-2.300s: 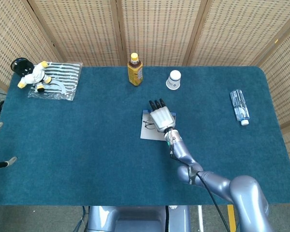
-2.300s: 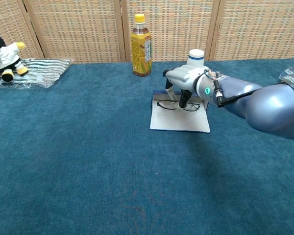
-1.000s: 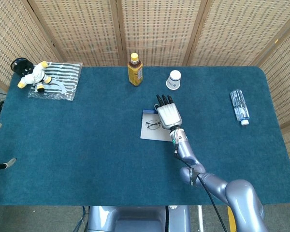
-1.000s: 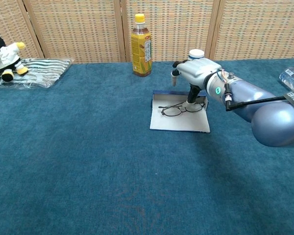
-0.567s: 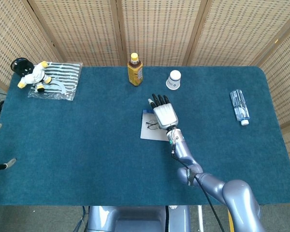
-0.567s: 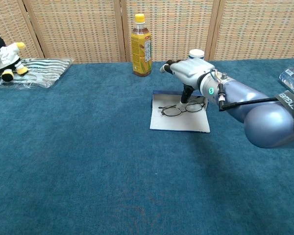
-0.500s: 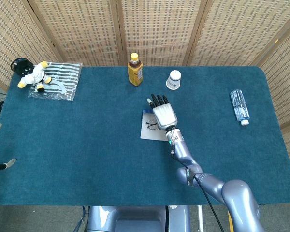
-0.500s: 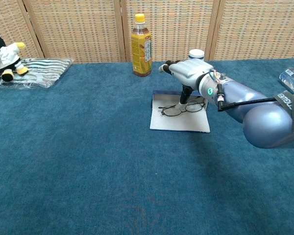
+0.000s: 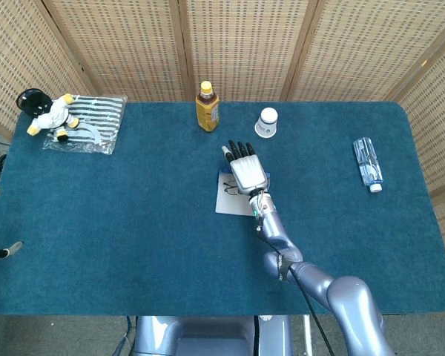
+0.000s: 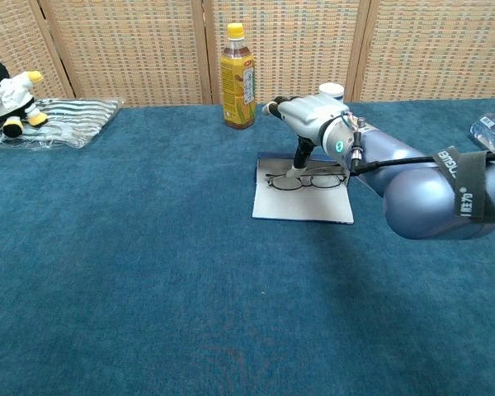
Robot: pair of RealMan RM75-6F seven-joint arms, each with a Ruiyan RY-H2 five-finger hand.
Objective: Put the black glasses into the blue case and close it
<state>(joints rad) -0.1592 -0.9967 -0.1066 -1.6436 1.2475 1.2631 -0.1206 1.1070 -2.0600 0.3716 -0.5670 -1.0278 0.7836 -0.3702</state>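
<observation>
The right hand (image 10: 313, 115) hovers with fingers spread over the black glasses (image 10: 305, 179), which lie in the open blue case (image 10: 302, 202) at mid-table, one digit reaching down to the frames (seen only from the chest; overhead, the palm hides most)

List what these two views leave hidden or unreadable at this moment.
- Glasses: in the head view the right hand covers most of them.
- Contact: in the chest view the right hand's thumb reaches down to the frame, but actual touch or grip cannot be told.
- Blue case: its far edge is partly hidden behind the hand.
- Left hand: only tips at the head view's left edge, cut off.
- Bottle: label print too small.
</observation>
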